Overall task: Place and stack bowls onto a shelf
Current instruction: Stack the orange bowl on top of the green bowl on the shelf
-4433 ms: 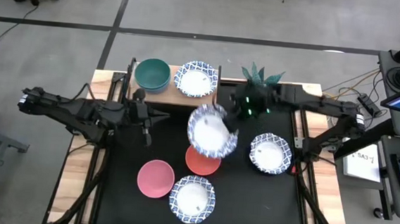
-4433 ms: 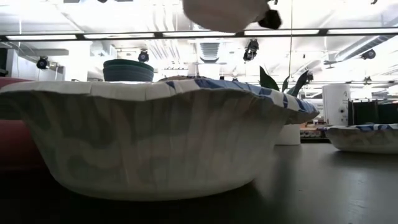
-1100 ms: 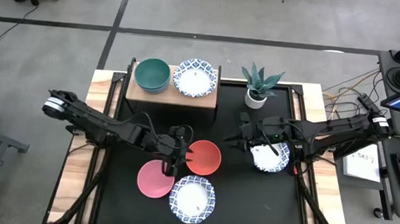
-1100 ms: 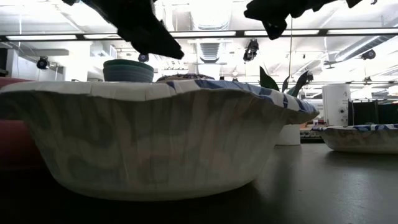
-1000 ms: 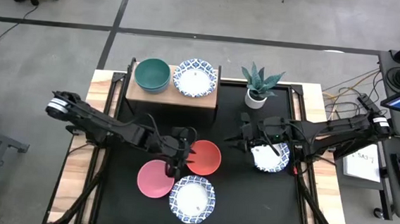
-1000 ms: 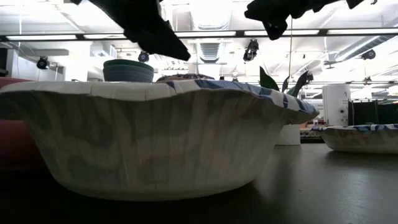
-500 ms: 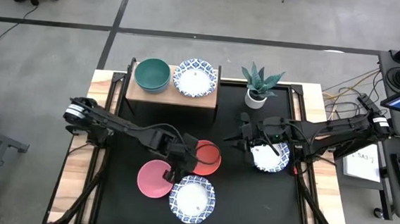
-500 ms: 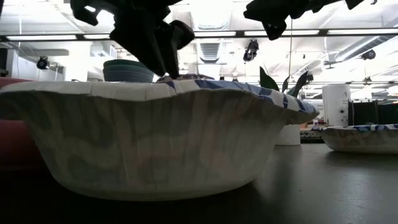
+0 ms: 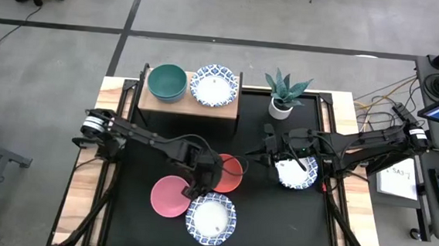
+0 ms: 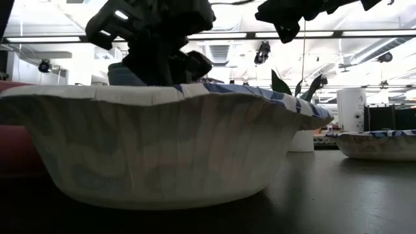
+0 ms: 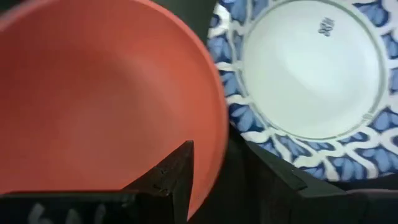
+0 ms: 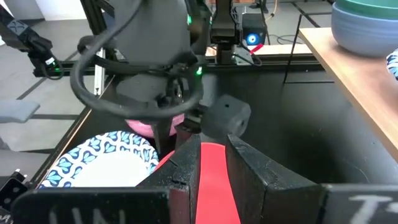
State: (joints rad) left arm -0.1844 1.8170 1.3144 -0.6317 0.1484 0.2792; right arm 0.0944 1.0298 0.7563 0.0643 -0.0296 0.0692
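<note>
The red bowl (image 9: 230,173) sits upright on the black tabletop at mid-table. My left gripper (image 9: 199,182) is down at its near-left rim, open, with one finger inside the bowl and one outside. My right gripper (image 9: 260,152) hovers above the table to the right of the red bowl, slightly open and with nothing in it. A pink bowl (image 9: 170,195) and a white blue-rimmed bowl (image 9: 211,218) lie near the front. Another patterned bowl (image 9: 297,173) lies partly under the right arm. On the shelf (image 9: 190,105) a green bowl (image 9: 167,80) sits in a blue one, beside a patterned bowl (image 9: 214,85). My left gripper comes at the red bowl's rim (image 11: 219,155) from above, pointing down. One finger (image 11: 180,171) is over the inner wall and the other finger (image 11: 273,180) is outside. I cannot tell whether either finger touches the bowl, which rests on the table.
A potted plant (image 9: 283,93) stands at the back, to the right of the shelf. The near patterned bowl (image 10: 162,143) fills the low view. Bare black tabletop lies at the front right and along the left side.
My left gripper has gone down and a little toward the table's right and near edges, turning as it went, until its fingers stand over the red bowl's near-left rim. The left arm has stretched farther across the table.
</note>
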